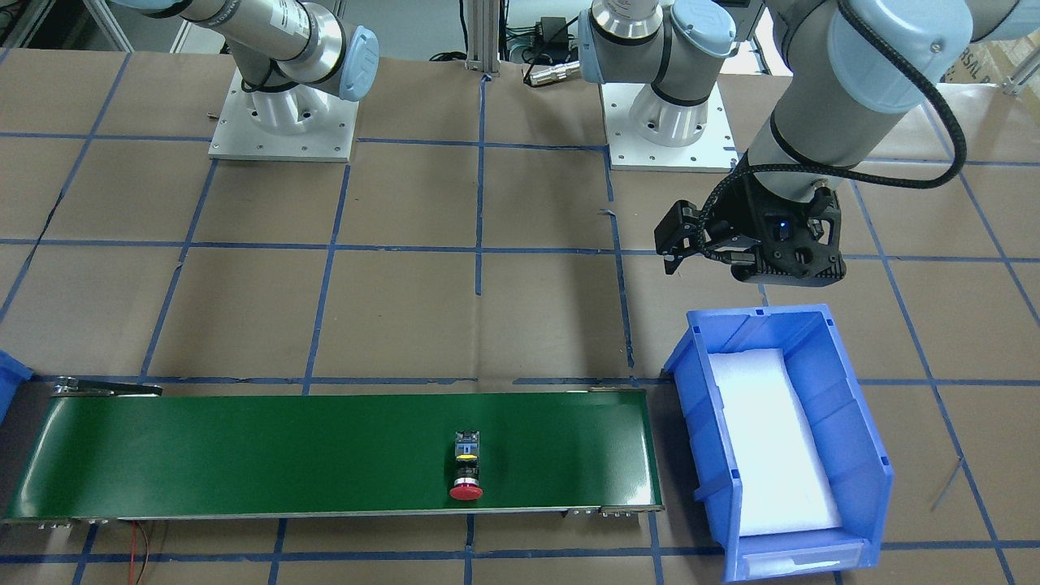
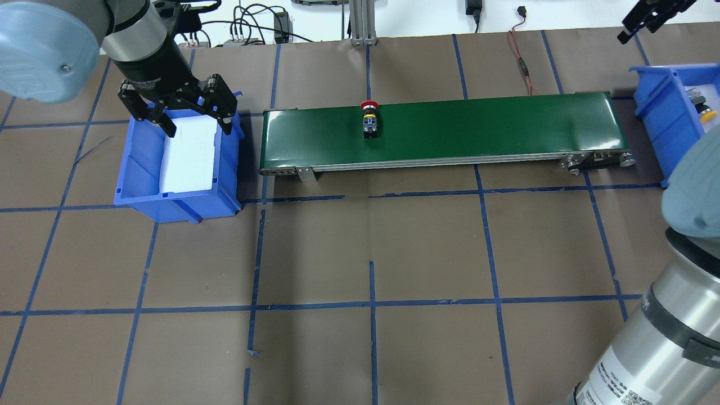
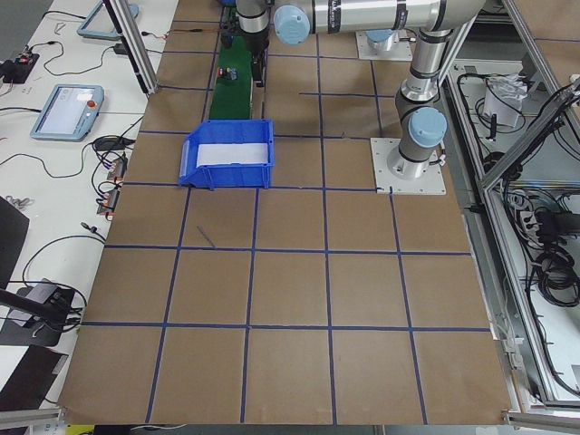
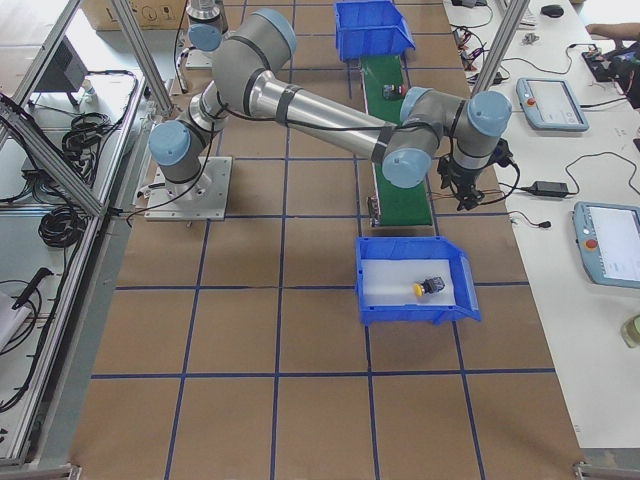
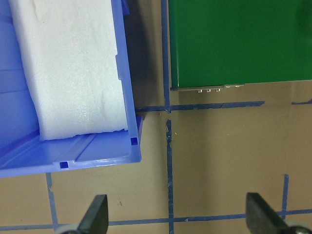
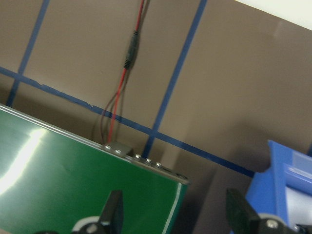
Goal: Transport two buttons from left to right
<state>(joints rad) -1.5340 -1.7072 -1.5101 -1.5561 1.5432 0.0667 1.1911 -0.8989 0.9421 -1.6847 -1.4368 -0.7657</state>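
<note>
A red-capped button (image 1: 466, 490) on a grey-black block lies on its side near the middle of the green conveyor belt (image 1: 244, 455), also visible from overhead as the red button (image 2: 369, 118). A yellow-capped button (image 4: 428, 287) rests on white foam in the right blue bin (image 4: 400, 310); it shows as the yellow button (image 2: 703, 112) at the overhead view's right edge. My left gripper (image 2: 174, 121) hangs open and empty over the table beside the left blue bin (image 2: 129, 169). Beyond the belt's right end, my right gripper (image 6: 174, 212) is open and holds nothing.
The left bin (image 1: 699, 406) holds only a white foam pad (image 1: 772, 439). A red and black wire (image 6: 122, 87) runs from the belt's far right corner. Blue tape lines cross the brown table. Both arm bases (image 1: 666, 122) stand on the robot's side.
</note>
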